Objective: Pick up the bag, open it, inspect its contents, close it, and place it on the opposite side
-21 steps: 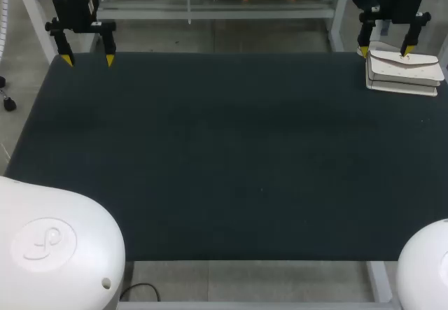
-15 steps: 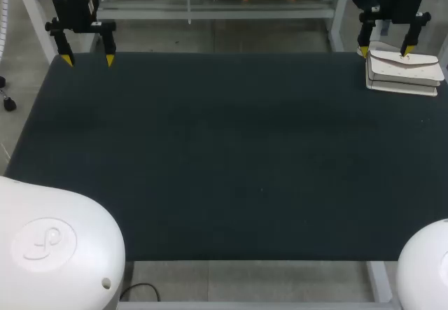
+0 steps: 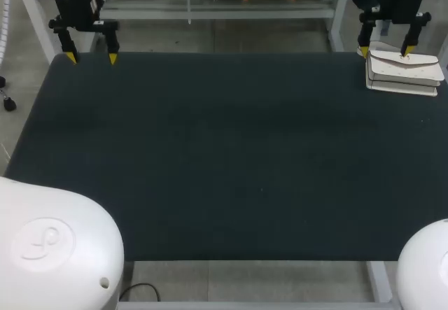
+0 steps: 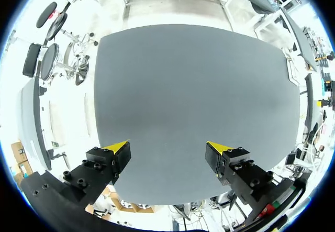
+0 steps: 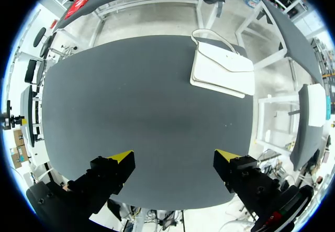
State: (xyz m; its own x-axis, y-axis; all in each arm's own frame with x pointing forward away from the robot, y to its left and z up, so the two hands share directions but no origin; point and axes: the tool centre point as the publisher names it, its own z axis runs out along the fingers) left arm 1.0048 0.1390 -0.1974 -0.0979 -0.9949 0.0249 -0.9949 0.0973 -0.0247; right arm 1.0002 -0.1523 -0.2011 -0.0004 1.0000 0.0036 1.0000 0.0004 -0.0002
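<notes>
Bag point(image 3: 404, 72): white flap handbag, lying flat at upper right of the frame in head view, on the far right corner of the dark table point(image 3: 224, 156). Flap is down, layered sides show at its near edge. In right wrist view the bag point(image 5: 222, 69) lies ahead of the gripper and well apart from it, offset twd one finger's side, close to the table edge. Its thin strap loops out from the body at the end farthest from the gripper.

Right gripper point(image 3: 384, 51): upper right of frame, over the bag's left end. Fingers spread wide, nothing btwn them, holding nothing. One yellow tip overlaps the bag's top in head view, but the wrist view point(image 5: 174, 156) shows a plain gap, so no contact.

Left gripper point(image 3: 92, 58): upper left of frame, at the table's far left corner, well apart from the bag. Fingers wide apart too, gripping nothing. Left wrist view point(image 4: 167, 147) has dark table surface point(image 4: 199, 96) btwn and ahead of the yellow tips.

Two white rounded arm casings point(image 3: 56, 247) sit at lower left and lower right of frame, at the table's near edge.
</notes>
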